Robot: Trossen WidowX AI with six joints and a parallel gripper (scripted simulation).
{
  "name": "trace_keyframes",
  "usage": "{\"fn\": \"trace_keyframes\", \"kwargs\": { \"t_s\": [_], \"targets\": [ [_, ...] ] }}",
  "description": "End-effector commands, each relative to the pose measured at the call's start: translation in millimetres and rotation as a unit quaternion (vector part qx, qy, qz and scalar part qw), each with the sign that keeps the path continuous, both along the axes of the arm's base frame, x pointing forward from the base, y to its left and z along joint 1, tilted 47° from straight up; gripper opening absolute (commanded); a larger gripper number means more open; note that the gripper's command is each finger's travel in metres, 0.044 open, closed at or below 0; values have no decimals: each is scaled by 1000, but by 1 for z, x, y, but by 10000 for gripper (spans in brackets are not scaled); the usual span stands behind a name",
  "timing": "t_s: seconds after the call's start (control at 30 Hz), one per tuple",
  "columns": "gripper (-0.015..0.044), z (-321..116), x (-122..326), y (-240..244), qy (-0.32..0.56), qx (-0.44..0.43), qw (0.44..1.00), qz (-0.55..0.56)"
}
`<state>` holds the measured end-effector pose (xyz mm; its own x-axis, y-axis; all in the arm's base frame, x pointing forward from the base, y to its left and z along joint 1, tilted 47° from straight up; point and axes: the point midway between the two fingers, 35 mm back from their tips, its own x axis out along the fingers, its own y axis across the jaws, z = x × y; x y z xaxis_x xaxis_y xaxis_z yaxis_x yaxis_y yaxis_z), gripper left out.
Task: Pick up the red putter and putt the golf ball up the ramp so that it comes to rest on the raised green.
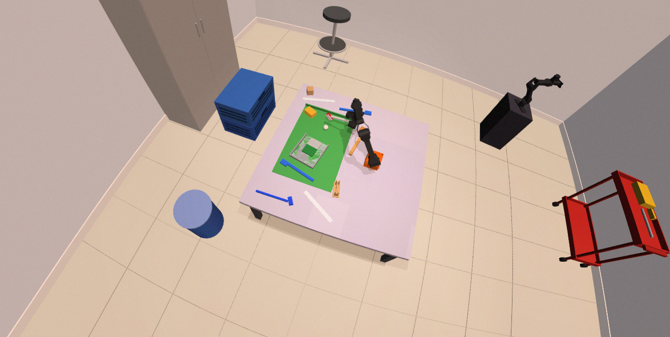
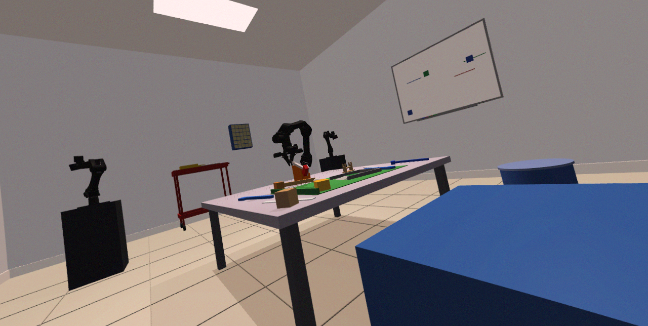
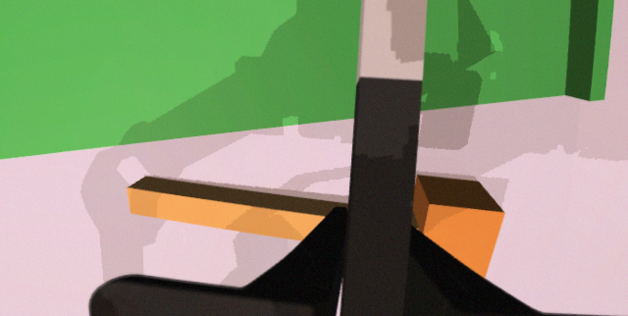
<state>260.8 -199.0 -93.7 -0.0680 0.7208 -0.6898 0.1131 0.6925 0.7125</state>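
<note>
My gripper (image 1: 350, 121) (image 2: 290, 161) (image 3: 362, 220) is shut on the red putter's dark grip, above the table near the green mat's edge. The red putter (image 1: 340, 119) (image 2: 297, 165) (image 3: 392, 22) has a pale shaft reaching out over the mat; its red head (image 1: 329, 115) (image 2: 305, 169) hangs above the mat, beside the ball in the top view, and is out of the wrist view. The white golf ball (image 1: 325, 126) lies on the green mat (image 1: 335, 157) (image 3: 98, 61). The raised green (image 1: 309, 149) sits inside the grey-framed ramp piece, on the mat.
An orange mallet (image 1: 355, 146) (image 3: 461, 237) lies below the gripper. A yellow block (image 1: 310, 112) (image 2: 322, 184) sits at the mat's corner. A wooden cube (image 1: 310, 90) (image 2: 286, 198), blue putters (image 1: 297, 170) (image 1: 274, 196) and a wooden stand (image 1: 336, 189) (image 2: 347, 167) are around.
</note>
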Motion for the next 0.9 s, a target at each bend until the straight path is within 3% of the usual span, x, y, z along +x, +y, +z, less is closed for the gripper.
{"fn": "trace_keyframes", "kwargs": {
  "t_s": [0.0, 0.87],
  "targets": [
    [0, -5, 1, -2, 1, -6, 1000, -6],
    [0, -43, -1, 37, 1, -5, 1000, -6]
  ]
}}
